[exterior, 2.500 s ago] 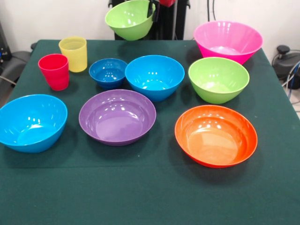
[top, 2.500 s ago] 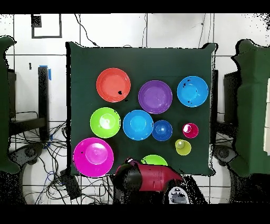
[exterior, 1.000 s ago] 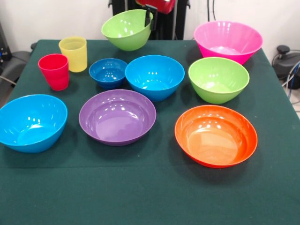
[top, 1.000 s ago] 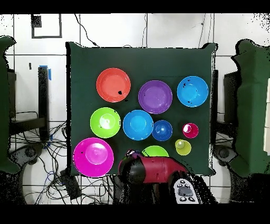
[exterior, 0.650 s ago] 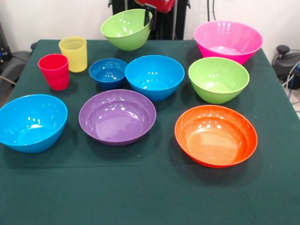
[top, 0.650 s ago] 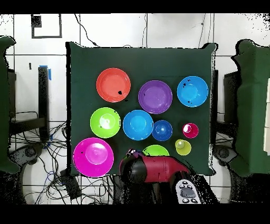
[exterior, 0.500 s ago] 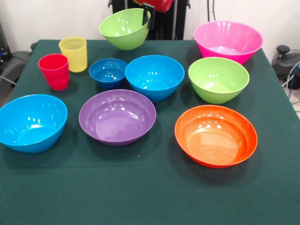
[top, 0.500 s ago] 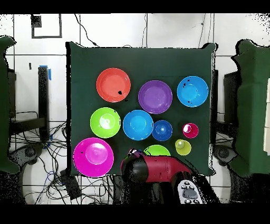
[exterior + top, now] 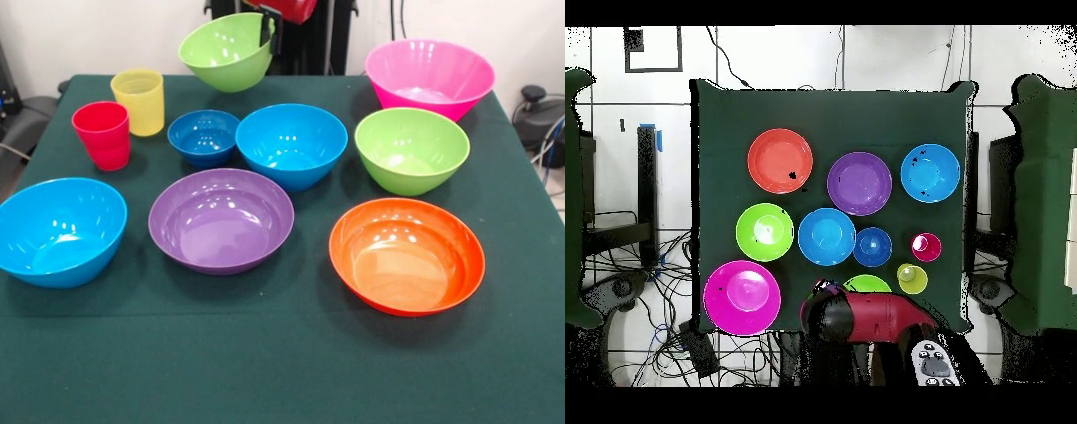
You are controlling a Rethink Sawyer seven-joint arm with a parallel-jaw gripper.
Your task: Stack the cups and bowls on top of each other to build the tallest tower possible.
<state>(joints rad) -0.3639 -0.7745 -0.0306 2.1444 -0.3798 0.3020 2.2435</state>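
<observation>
My gripper point(image 9: 265, 34) is shut on the rim of a lime green bowl point(image 9: 225, 51), which hangs tilted above the table's far edge, behind the small dark blue bowl point(image 9: 204, 137). From overhead, the arm point(image 9: 865, 318) covers most of that held bowl point(image 9: 868, 284). The red cup point(image 9: 101, 134) and the yellow cup point(image 9: 139, 102) stand upright at the far left. Resting singly on the cloth are a second lime green bowl point(image 9: 411, 150), the big pink bowl point(image 9: 430, 78), two light blue bowls point(image 9: 291, 146) point(image 9: 60, 231), the purple bowl point(image 9: 221, 219) and the orange bowl point(image 9: 406, 254).
The green cloth point(image 9: 282, 371) covers the whole table, with an open strip along its near edge in the front view. Cables and dark equipment point(image 9: 640, 190) lie on the floor around the table.
The held lime green bowl has drifted left in the front view, staying in my grip. The arm has shifted right in the overhead view. Nothing on the table moved.
</observation>
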